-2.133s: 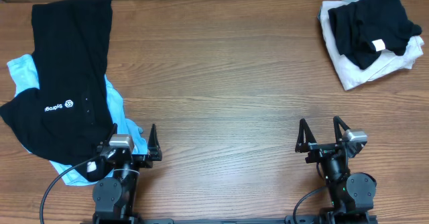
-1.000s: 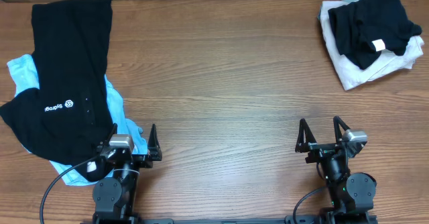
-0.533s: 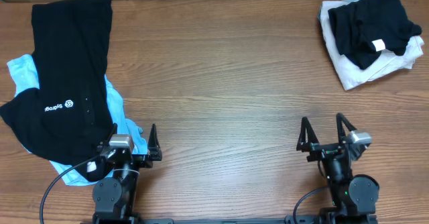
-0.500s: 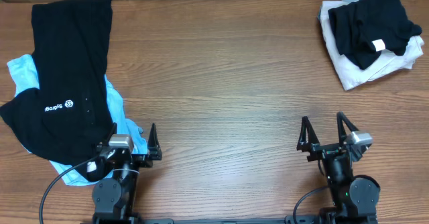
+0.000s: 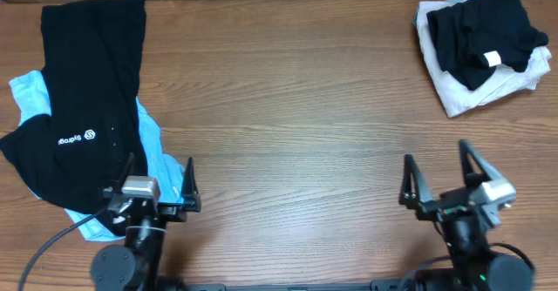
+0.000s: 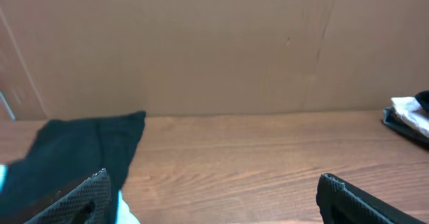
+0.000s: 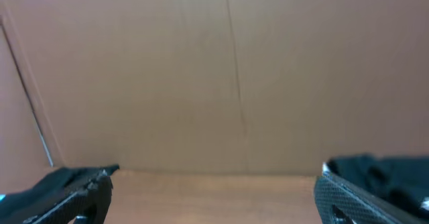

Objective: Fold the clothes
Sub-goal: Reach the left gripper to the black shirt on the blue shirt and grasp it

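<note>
A large black garment (image 5: pixel 91 108) with small white logo text lies spread at the table's left side, over a light-blue T-shirt (image 5: pixel 153 143) whose edges stick out. The black garment also shows at the left of the left wrist view (image 6: pixel 67 157). My left gripper (image 5: pixel 157 182) is open and empty, just right of the pile's near edge. My right gripper (image 5: pixel 438 169) is open and empty at the near right, far from the clothes.
A folded stack, a black garment (image 5: pixel 479 30) on white cloth (image 5: pixel 462 95), sits at the far right corner; its edge shows in the left wrist view (image 6: pixel 409 117). A brown cardboard wall (image 6: pixel 214 43) backs the wooden table (image 5: pixel 288 108).
Both arms have lifted from their rest pose: the left gripper shifted slightly left, the right gripper shifted right. Both stay open. The clothes have not moved.
</note>
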You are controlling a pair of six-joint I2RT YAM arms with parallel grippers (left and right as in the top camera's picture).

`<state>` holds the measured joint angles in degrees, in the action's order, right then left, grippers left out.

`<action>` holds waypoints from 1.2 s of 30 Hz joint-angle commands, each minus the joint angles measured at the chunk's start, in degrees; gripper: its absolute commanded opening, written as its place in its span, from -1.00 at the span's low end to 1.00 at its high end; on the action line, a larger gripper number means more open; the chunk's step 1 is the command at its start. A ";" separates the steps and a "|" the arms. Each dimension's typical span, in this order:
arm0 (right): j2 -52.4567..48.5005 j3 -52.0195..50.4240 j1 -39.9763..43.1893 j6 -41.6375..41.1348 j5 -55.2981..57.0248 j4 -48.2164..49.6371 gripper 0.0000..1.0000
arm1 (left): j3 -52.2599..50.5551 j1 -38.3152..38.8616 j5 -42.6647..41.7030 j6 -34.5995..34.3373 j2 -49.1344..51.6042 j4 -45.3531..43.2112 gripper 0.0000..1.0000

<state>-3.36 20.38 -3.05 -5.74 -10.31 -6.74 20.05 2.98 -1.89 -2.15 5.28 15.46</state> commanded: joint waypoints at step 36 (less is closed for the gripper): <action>-74.10 63.32 -0.26 2.58 -9.94 -52.61 0.99 | 71.45 -2.75 7.69 2.49 86.99 51.89 1.00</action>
<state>-76.20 82.19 -3.05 -3.03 -18.70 -59.29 90.39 2.33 -0.78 0.23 88.09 66.50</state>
